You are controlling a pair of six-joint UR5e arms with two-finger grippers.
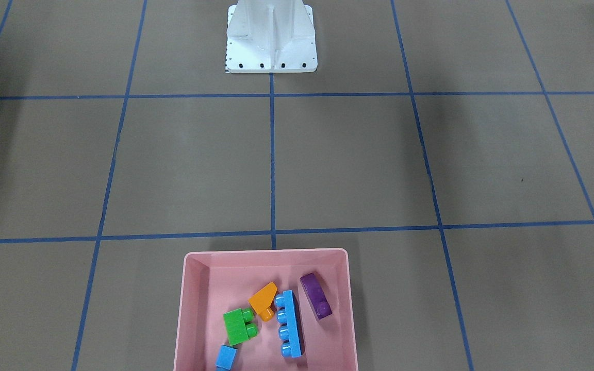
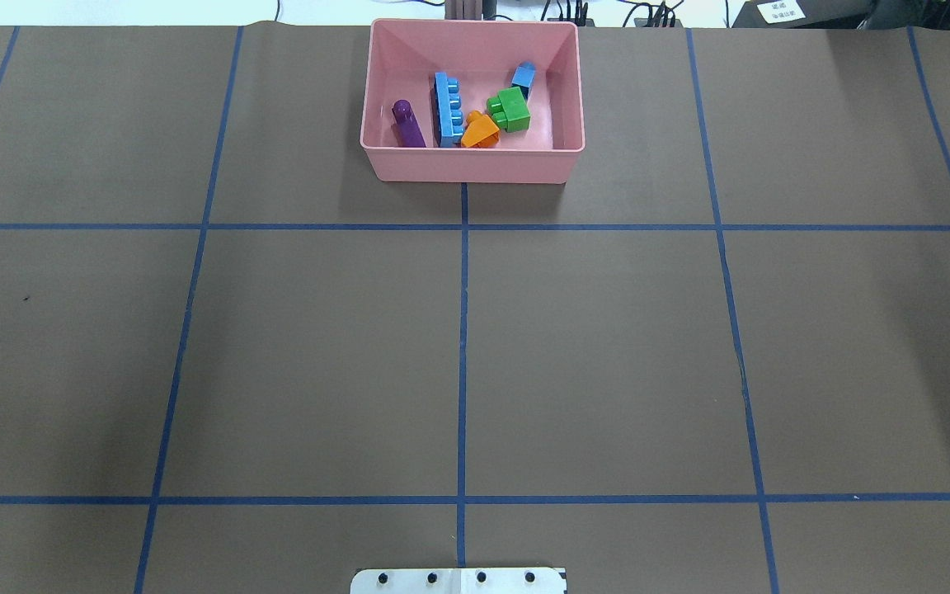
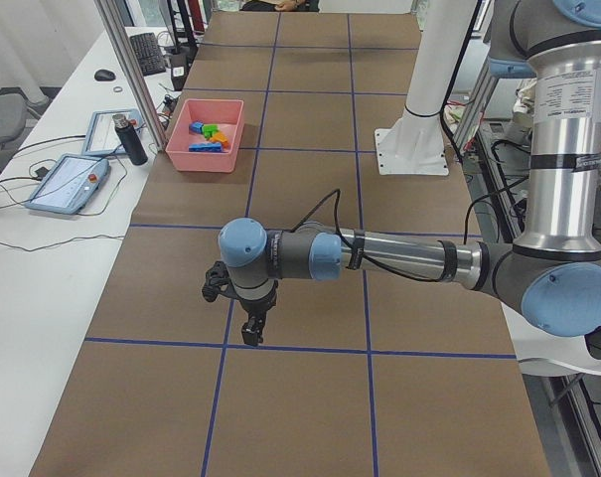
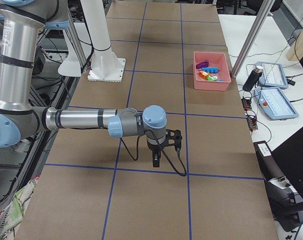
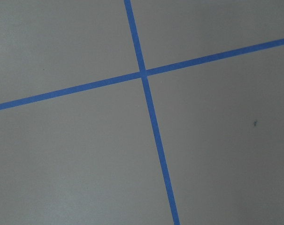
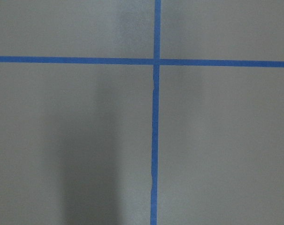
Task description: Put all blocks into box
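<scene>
Resting in the box [image 1: 192, 309] at bottom centre, all five blocks [image 1: 236, 326] suggest completion, hence left end effector [image 3: 251, 326] and right end effector [image 4: 156, 160] hang well apart, openness impossible to tell.

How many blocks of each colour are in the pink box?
Blue: 2, long blue block and small blue block
Green block: 1
Orange block: 1
Purple block: 1
Total: 5, all in the pink box

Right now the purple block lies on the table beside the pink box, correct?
Not quite. The purple block lies inside the pink box, beside the long blue block; the overhead exterior view shows it.
</scene>
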